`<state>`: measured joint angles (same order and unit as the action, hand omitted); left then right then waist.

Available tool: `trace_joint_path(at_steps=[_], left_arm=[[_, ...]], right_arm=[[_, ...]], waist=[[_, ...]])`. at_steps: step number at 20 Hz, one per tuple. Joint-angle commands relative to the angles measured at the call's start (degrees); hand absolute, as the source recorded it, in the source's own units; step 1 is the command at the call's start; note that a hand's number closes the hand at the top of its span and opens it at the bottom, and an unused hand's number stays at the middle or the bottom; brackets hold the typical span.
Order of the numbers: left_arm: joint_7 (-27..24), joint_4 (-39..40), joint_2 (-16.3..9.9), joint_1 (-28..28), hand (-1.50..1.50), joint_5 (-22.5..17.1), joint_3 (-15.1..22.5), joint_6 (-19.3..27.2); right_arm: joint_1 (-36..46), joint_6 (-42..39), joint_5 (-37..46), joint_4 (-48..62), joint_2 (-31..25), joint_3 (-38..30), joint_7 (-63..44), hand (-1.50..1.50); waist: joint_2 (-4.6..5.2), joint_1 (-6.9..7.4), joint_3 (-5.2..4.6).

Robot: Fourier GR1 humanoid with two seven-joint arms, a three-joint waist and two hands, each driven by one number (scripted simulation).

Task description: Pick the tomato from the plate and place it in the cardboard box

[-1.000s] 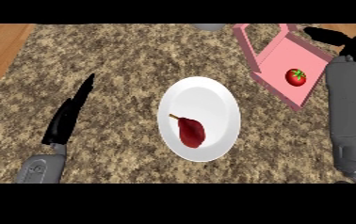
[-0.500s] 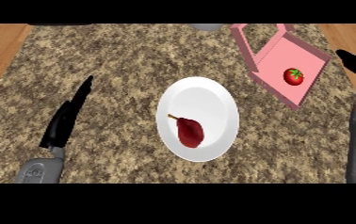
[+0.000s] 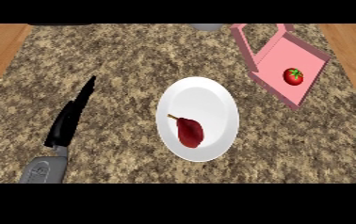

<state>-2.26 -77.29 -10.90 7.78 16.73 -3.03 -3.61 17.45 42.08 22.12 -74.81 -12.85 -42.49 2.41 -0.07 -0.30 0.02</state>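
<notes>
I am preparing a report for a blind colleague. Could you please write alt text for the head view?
A red tomato lies inside an open pink box at the right of a speckled stone counter. A white plate at the centre holds a dark red, stemmed fruit. The left hand rests open at the lower left.

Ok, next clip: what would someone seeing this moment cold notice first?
Probably the small red tomato sitting inside the open pink box at the upper right of the speckled granite counter. Next, the round white plate in the middle, holding only a dark red pear-shaped fruit. At the left, the robot's black left hand rests open, fingers pointing up; the right hand is out of view.
</notes>
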Motion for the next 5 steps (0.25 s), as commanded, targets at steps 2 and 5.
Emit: trace_joint_path(at_steps=[2, 5], left_arm=[[-2.5, 0.5, 1.3, -2.3, 0.00, 1.8, 1.0, 1.4], [0.2, 0.6, -0.1, 0.9, 0.00, 0.4, -0.8, -0.8]], right_arm=[[-8.0, -3.0, -3.6, -5.6, -1.8, 0.4, -1.4, -1.50], [-7.1, -3.2, -9.0, 3.0, -3.9, 0.1, 6.7, -1.50]], waist=[[0.01, 0.11, -0.02], [0.08, 0.26, 0.00]])
